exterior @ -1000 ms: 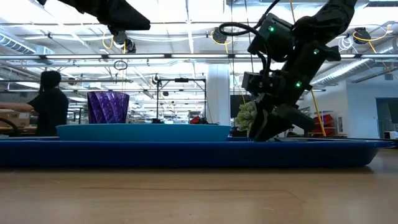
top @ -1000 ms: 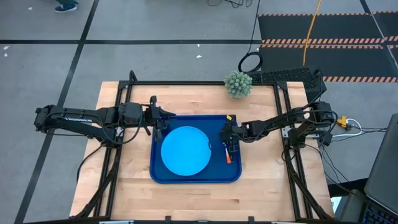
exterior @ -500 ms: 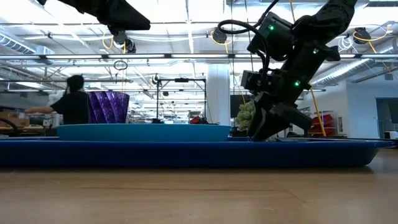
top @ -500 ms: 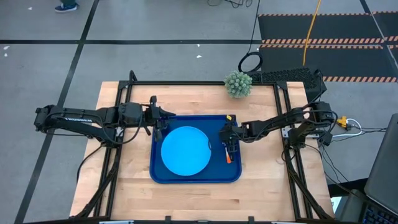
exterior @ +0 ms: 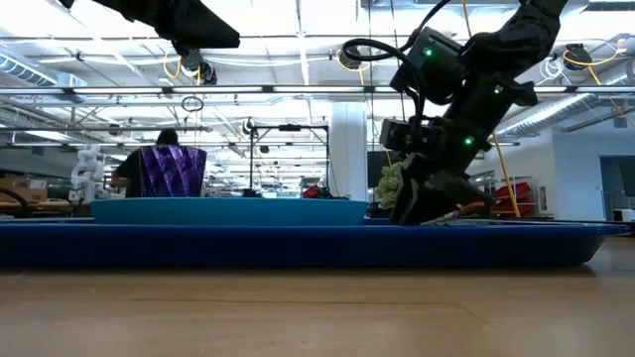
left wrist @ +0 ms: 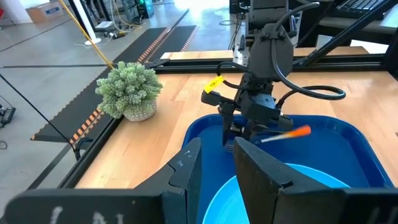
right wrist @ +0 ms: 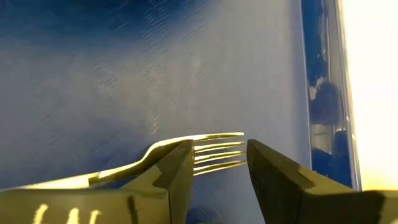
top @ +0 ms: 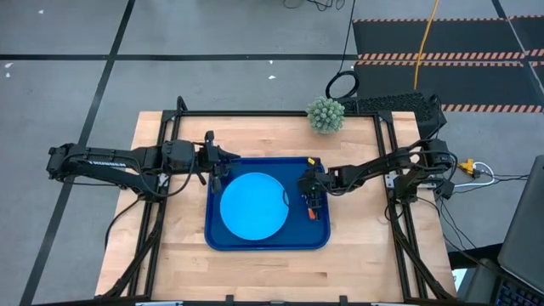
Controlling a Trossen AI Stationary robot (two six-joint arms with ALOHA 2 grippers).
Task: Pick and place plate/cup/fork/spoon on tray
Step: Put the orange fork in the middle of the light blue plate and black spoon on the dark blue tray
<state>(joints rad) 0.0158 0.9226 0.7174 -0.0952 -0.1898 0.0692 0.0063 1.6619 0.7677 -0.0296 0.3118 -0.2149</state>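
The fork [top: 312, 212] sits low over the right side of the dark blue tray [top: 255, 243], and its long axis runs roughly front to back on the table in the high view, orange handle toward the near edge. In the left wrist view the handle [left wrist: 292, 133] sticks out sideways from the right gripper [left wrist: 249, 127], while the right wrist view shows the silver tines [right wrist: 214, 152] lying nearly flat just above the tray floor, pointing toward the tray's rim.

Crowding it on the tray is the light-blue plate [top: 252, 205], flat in the middle and close beside the fork. A purple object [exterior: 172, 171] stands in the room beyond the table, well apart from the fork. Off the tray, a small potted succulent [top: 325, 115] rests at the table's [top: 178, 255] back edge. In the room behind, a person [exterior: 149, 164] shows partly hidden by the purple object.

The right gripper [top: 311, 195] is down inside the tray with its fingers [right wrist: 174, 171] part open over the fork's tines, metal showing between them. The left gripper [top: 218, 163] hovers over the tray's left edge, its fingers [left wrist: 186, 171] parted a little and holding nothing.
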